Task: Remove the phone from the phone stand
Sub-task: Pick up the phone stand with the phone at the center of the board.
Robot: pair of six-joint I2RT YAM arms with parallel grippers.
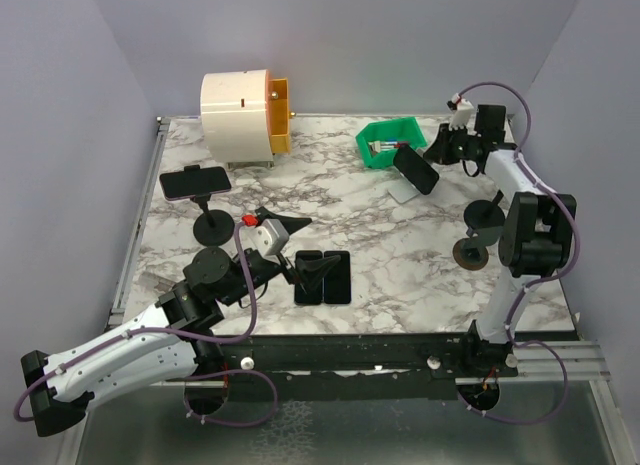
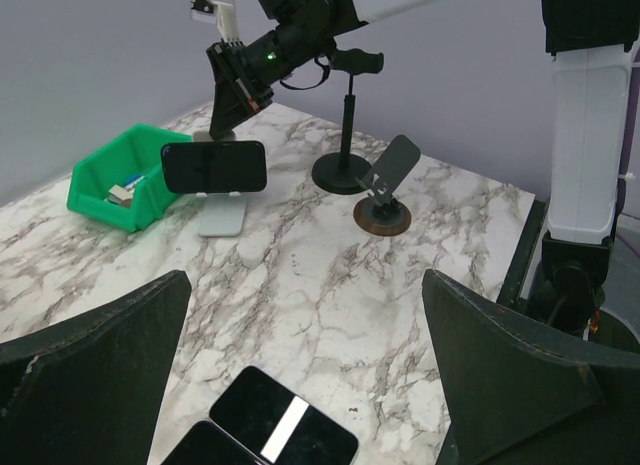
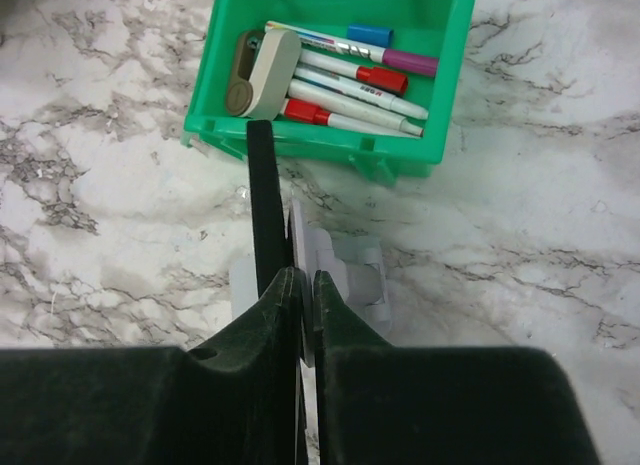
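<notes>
Two fingers of the right hand [image 3: 308,280] nearly meet against the phone [image 3: 265,195], grip unclear.

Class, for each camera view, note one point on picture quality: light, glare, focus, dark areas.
Top external: even, soft light; the table is sharp. Left wrist: white glare strip on the flat phone's screen; left gripper dark at both corners. Right wrist: green bin crisp; right gripper a detail-less black mass.
</notes>
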